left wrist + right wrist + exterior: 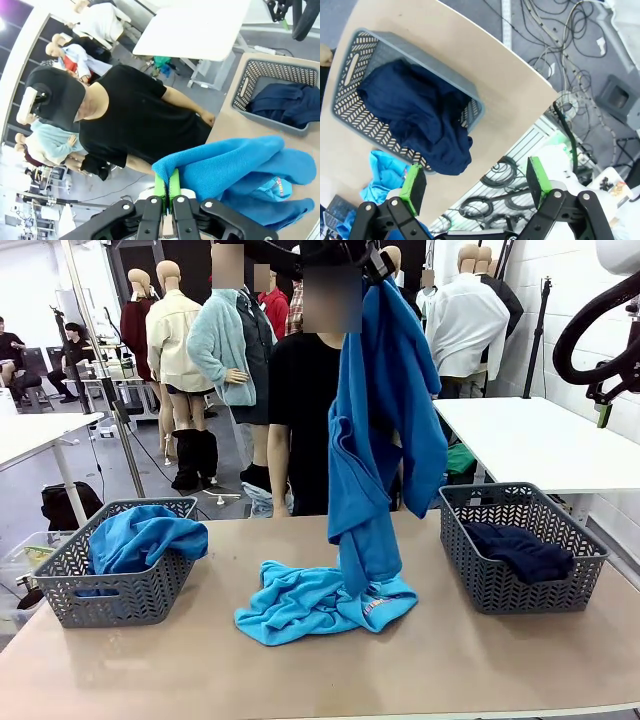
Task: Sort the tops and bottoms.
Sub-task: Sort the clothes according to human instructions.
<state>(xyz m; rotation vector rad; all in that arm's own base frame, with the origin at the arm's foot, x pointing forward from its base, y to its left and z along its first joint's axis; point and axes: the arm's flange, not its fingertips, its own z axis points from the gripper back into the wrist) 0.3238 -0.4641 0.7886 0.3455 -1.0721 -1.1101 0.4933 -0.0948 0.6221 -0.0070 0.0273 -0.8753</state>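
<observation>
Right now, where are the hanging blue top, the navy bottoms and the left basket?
hanging blue top (385, 430): front view, middle of the hanging cloth.
navy bottoms (520, 548): front view, top fold.
left basket (120, 602): front view, its near wall.

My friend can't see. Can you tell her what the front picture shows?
A blue top hangs high over the table, its end on a turquoise top. The left basket holds a second blue top, the right basket navy bottoms. A person stands behind.
</observation>
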